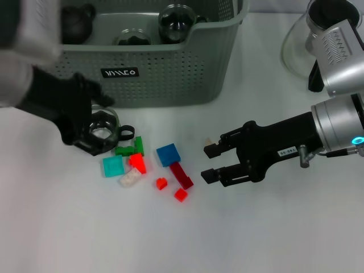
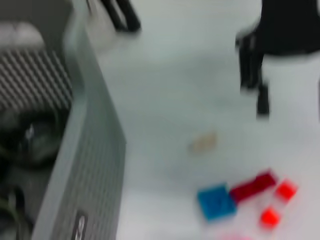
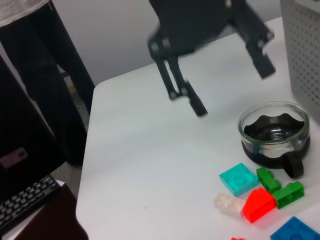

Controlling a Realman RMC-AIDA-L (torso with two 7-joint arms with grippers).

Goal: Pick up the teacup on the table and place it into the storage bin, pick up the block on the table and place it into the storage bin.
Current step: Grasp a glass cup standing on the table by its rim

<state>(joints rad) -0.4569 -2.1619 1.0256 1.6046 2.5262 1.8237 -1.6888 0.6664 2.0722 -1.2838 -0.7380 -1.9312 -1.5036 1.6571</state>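
The grey-green storage bin stands at the back of the table with dark teacups inside it. In front of its left end a glass teacup with a black base stands on the table. My left gripper hovers just above this cup; it is open and holds nothing. Loose blocks lie beside the cup: a blue block, a teal block, a green block and an orange-red block. My right gripper is open and empty, right of the blocks.
A dark red bar, two small red blocks and a white block lie in the same cluster. A small beige piece sits near the right gripper. A glass teapot stands at the back right.
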